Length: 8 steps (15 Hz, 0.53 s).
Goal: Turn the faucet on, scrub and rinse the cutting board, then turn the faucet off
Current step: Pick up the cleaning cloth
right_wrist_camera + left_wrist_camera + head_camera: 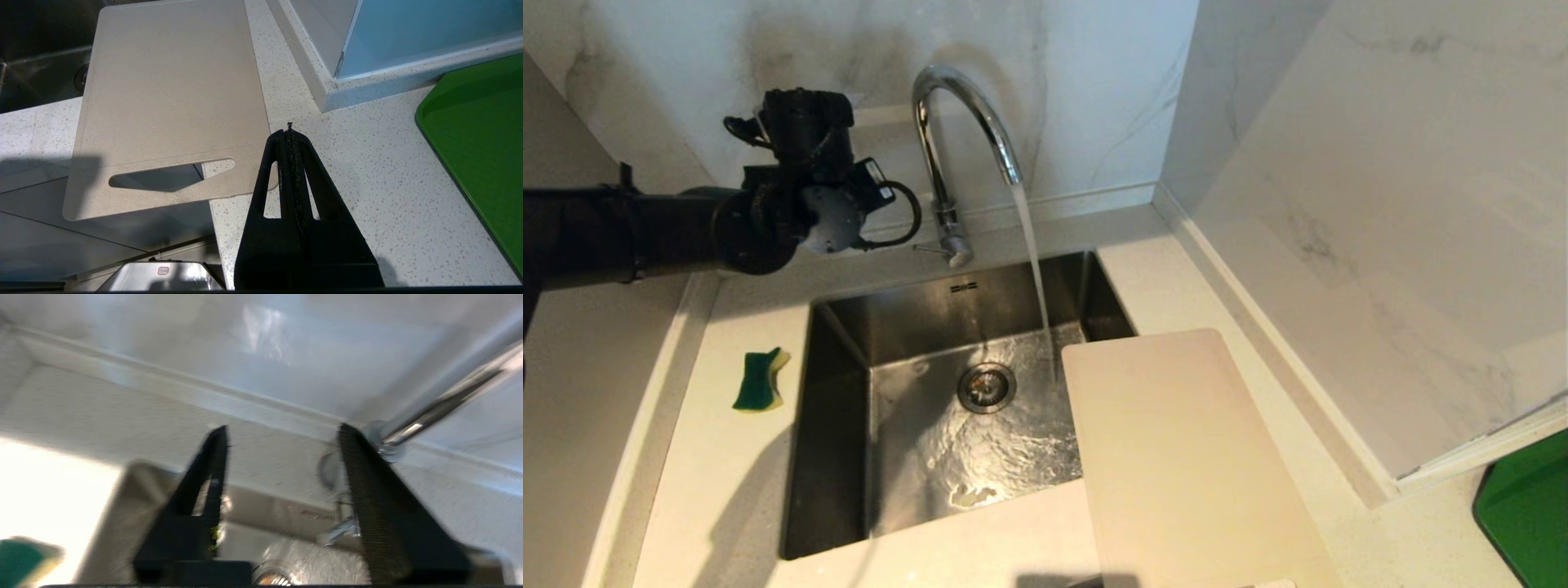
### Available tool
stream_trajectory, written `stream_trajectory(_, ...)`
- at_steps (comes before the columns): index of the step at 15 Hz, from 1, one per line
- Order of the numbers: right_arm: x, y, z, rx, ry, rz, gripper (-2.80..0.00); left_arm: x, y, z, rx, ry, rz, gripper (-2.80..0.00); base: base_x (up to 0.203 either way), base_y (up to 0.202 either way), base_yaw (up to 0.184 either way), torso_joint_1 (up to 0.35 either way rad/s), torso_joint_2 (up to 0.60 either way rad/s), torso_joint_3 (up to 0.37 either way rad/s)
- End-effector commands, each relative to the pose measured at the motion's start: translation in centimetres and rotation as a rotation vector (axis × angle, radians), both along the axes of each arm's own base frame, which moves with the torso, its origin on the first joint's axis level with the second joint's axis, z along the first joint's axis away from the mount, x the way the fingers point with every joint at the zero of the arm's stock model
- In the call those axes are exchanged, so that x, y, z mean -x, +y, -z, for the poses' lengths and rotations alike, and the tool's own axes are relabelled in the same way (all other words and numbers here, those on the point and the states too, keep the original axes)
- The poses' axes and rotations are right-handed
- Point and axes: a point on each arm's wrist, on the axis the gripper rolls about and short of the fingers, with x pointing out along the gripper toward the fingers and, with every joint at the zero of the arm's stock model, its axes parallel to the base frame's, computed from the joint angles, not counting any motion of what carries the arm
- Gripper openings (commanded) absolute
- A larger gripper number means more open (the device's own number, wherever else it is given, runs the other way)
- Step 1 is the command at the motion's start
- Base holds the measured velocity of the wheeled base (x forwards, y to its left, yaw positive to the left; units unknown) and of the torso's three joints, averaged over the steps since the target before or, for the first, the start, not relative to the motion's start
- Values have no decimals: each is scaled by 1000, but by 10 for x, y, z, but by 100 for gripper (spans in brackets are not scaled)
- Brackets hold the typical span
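Speckled countertop [727,457], marble wall [1380,204]

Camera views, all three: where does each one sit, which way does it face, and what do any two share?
Head view: above, facing down at the sink, running faucet and cutting board; left arm shows.
Left wrist view: behind the left tool, jaws apart, facing the faucet base and back wall.
Right wrist view: behind the shut right tool, over the countertop beside the board.
Shared: faucet, head and left wrist; board, head and right wrist.
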Motion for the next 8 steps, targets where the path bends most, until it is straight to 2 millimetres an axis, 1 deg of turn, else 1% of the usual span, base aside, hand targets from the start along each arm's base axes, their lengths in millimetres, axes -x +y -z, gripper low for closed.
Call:
stream_trajectory(1,0,0,0,-1,0,0,-280,24,27,-29,12,17,14,-280,0,0,0,0,0,0)
stream_trajectory(2,0,0,0,-1,0,0,-280,31,39,-34,4,55,23,-280,0,0,0,0,0,0)
stream_trajectory(3,0,0,0,-1,0,0,-280,40,51,-33,-15,116,28,-280,0,0,0,0,0,0)
stream_trajectory(5,0,0,0,-1,0,0,-280,67,72,-31,-52,261,90,-280,0,0,0,0,0,0)
stream_trajectory(6,0,0,0,-1,0,0,-280,71,81,-25,-58,316,108,-280,0,0,0,0,0,0)
stream_trajectory(8,0,0,0,-1,0,0,-280,69,92,-4,-83,409,95,-280,0,0,0,0,0,0)
